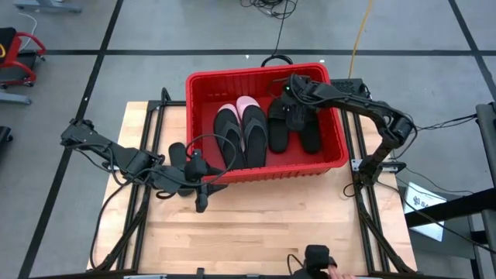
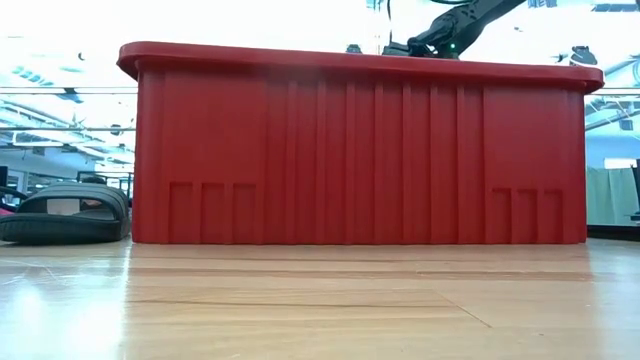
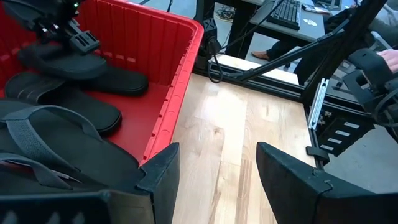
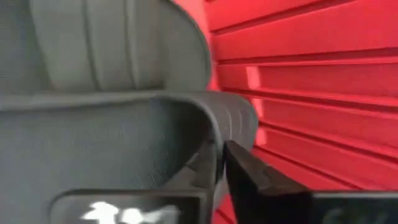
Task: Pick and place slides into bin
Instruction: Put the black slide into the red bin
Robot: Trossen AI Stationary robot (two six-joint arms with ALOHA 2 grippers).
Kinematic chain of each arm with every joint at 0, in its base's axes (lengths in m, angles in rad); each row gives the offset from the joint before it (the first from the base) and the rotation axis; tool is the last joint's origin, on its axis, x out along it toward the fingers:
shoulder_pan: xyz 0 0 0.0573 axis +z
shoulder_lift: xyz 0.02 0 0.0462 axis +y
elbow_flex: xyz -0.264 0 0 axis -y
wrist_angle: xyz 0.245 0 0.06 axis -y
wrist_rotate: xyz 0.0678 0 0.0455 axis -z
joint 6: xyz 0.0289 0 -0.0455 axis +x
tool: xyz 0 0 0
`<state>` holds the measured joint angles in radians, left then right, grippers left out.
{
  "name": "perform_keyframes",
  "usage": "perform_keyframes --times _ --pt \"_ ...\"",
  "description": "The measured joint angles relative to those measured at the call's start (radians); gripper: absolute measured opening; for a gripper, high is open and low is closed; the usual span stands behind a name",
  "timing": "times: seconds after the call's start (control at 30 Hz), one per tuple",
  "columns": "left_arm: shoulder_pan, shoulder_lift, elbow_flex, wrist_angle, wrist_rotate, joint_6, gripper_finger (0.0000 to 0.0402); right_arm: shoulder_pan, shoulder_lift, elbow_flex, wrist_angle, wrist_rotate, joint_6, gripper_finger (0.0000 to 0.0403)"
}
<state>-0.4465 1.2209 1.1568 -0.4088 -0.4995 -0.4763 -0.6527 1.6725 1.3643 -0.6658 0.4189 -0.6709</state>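
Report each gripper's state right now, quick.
Left gripper: open, empty, beside the red plastic bin.
Right gripper: fingers shut on a black wide-strap slide inside the bin.

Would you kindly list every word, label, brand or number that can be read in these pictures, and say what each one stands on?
No text can be read in any view.
White sheet with dark print on the floor right of the table: too small to read.
Pale blurred mark on the right gripper's own housing: unreadable.
Large red plastic slotted bin and the black slides in it: no lettering shows.
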Motion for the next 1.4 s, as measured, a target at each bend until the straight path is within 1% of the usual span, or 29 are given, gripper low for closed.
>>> perform_keyframes --times 0.03,0.23,0.4,0.53,0.6,0.73,0.83,0.93,1.07,1.27,1.4 --pt "0.0 0.0 0.0 0.0 0.0 0.0 0.0205 0.0 -0.003 0.0 -0.001 0.006 -0.004 0.0012" --pt "0.0 0.0 0.0 0.002 0.0 -0.004 0.0205 0.03 -0.047 0.0 -0.02 0.01 -0.061 0.0004" --pt "0.0 0.0 0.0 0.003 0.0 -0.006 0.0205 0.089 -0.12 0.0 -0.057 0.108 -0.102 0.0003" --pt "0.0 0.0 0.0 0.004 0.0 -0.008 0.0205 0.124 -0.172 0.0 -0.111 0.114 -0.086 0.0002" --pt "0.0 0.0 0.0 0.009 0.0 -0.009 0.0205 0.138 -0.192 -0.006 -0.11 0.131 -0.075 0.0001" --pt "0.0 0.0 0.0 0.022 0.0 -0.011 0.0205 0.157 -0.237 -0.07 -0.088 0.158 -0.075 0.0001" --pt "0.0 0.0 0.0 0.022 0.0 -0.011 0.0205 0.169 -0.272 -0.157 -0.057 0.161 -0.072 0.0001" --pt "0.0 0.0 0.0 0.021 0.0 -0.011 0.0205 0.181 -0.309 -0.246 0.011 0.166 -0.068 0.0001" --pt "0.0 0.0 0.0 0.021 0.0 -0.008 0.0205 0.203 -0.346 -0.34 0.078 0.218 -0.074 0.0001" --pt "0.001 0.0 0.0 0.022 0.0 -0.008 0.0205 0.211 -0.372 -0.412 0.099 0.207 -0.076 0.0" --pt "0.001 0.0 0.0 0.022 0.0 -0.008 0.0205 0.211 -0.373 -0.429 0.101 0.207 -0.084 0.0005"
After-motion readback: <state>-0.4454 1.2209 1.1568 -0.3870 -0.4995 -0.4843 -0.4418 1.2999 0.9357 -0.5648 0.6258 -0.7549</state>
